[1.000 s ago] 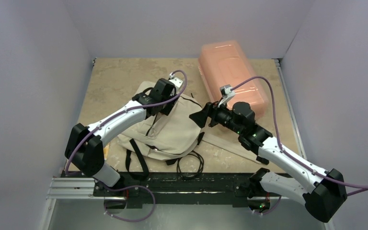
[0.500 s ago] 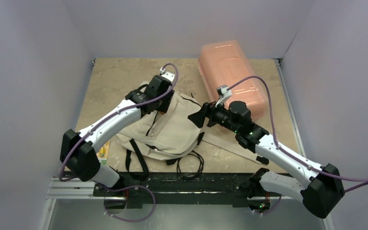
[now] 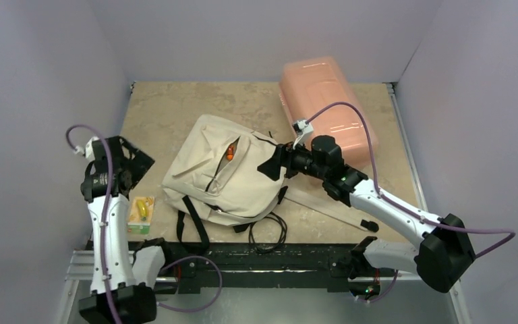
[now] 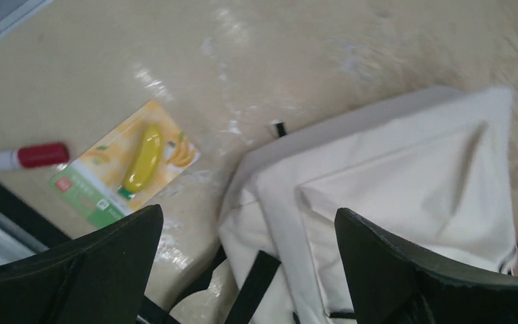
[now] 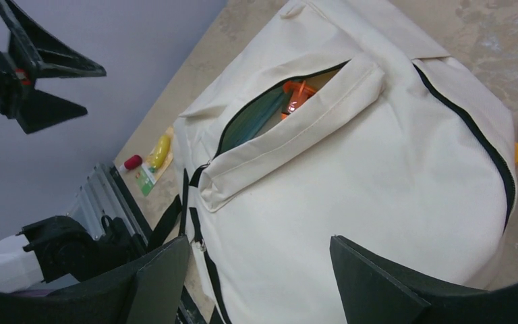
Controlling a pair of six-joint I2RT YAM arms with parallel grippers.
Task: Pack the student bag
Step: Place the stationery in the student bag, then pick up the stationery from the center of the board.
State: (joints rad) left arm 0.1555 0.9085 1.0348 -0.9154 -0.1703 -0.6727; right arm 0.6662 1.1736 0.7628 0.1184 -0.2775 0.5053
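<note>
Hovering out by the left edge of the table [image 3: 175,108], my left gripper [image 3: 129,159] has its jaws spread wide with nothing between them. Just under it, on the near-left side, a card with a yellow banana-shaped item [image 4: 127,174] lies flat, and a small red-capped tube [image 4: 27,156] sits beside it, closer to the rail. Moving right, the student bag [image 3: 243,182] lies flat in the middle of the table, straps towards me. Its front pocket [image 5: 290,108] gapes along a slit running from near to far and leaning a little to the right, with something orange and something green showing inside. So from my left gripper the bag lies off to the right, well apart, while the card is almost beneath me. I judge this arm the one to fetch the card and carry it right, along that slit. Further right, my right gripper [image 3: 273,164] is wide too and holds nothing. It sits at the bag's right edge, far nearer than the left, though I cannot tell whether it touches the fabric. Behind it, at far right, rests the pink box [image 3: 324,101].
</note>
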